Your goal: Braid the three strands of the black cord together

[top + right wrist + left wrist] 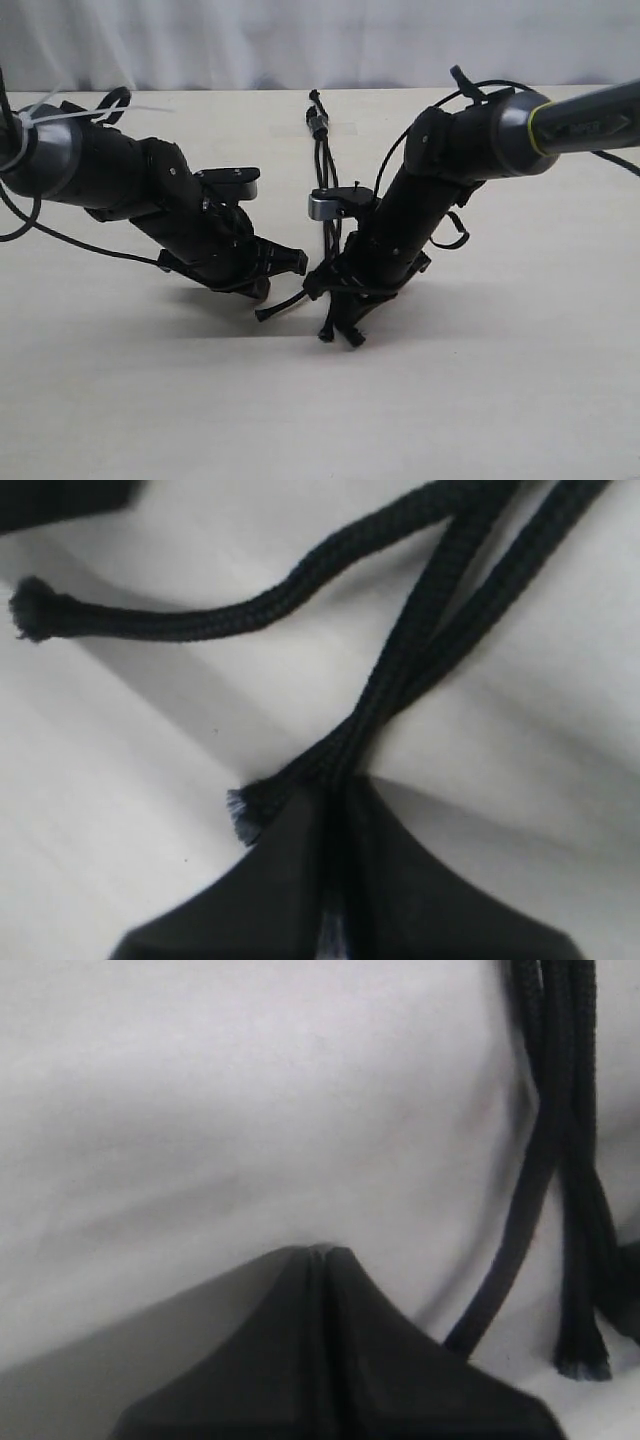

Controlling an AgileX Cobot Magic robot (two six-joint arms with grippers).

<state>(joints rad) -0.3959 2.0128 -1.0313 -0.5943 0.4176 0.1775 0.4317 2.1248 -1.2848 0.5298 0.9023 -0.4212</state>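
The black cord (325, 160) runs from its bound bundle (318, 124) at the far side toward the near side, between the two arms. Its three strands (440, 610) fan out near my right gripper (340, 785). This gripper is shut on one strand at the table (150, 810). A second strand's frayed end (240, 815) sticks out beside the finger. The third strand (170, 620) lies loose. My left gripper (320, 1250) is shut with nothing seen between its tips. It sits beside the strands (565, 1160), and one strand (495, 1280) slips behind its finger.
The light tabletop (520, 380) stretches wide on both sides and toward the near edge. Both arms lean in over the middle: the left arm (150, 195) and the right arm (440, 170). Their glossy cables loop above them.
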